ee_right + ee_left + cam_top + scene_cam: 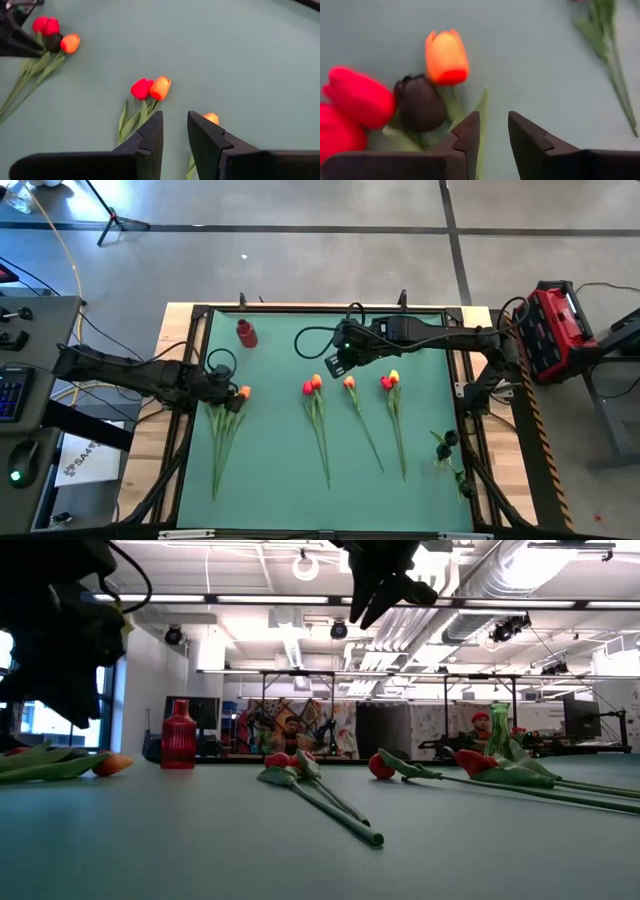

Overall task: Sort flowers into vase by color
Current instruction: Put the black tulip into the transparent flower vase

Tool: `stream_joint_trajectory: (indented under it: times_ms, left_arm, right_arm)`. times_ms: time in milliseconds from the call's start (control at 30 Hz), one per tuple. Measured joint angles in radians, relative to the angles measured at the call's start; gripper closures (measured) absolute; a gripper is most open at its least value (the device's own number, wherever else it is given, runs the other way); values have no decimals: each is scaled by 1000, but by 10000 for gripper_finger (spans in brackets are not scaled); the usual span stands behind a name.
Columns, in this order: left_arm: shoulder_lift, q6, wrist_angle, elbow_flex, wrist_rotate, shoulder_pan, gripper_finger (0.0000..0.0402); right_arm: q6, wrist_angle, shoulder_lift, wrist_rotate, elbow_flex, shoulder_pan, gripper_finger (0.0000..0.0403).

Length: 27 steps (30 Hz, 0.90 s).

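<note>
Your left tool (494,131), fingers narrowly parted and empty, hovers over the orange-headed, green-stemmed tulip (446,56) lying on the teal surface (540,55); closing now could snag neighbouring red tulips (357,95).

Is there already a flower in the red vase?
No, the red vase stands empty at the mat's far left, while every tulip, like the orange tulip, lies flat.

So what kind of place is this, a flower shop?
Probably not a shop. It looks like a big workshop or robot lab: bare pipes and strip lights on the ceiling, dark metal equipment frames behind, and the green table boxed in by a rig with cables.
</note>
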Motion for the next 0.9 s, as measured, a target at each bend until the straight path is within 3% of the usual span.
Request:
stream_joint_trajectory:
  times_ms: [267,600,900]
  left_arm:
    - [89,-72,-68,0,72,0,335]
    - [306,-103,-66,0,77,0,334]
    - [381,-103,-7,2,73,0,336]
  right_arm:
    - [-88,-11,0,-8,0,0,325]
    - [-167,-30,0,-8,0,0,325]
    - [-226,-31,0,-8,0,-2,325]
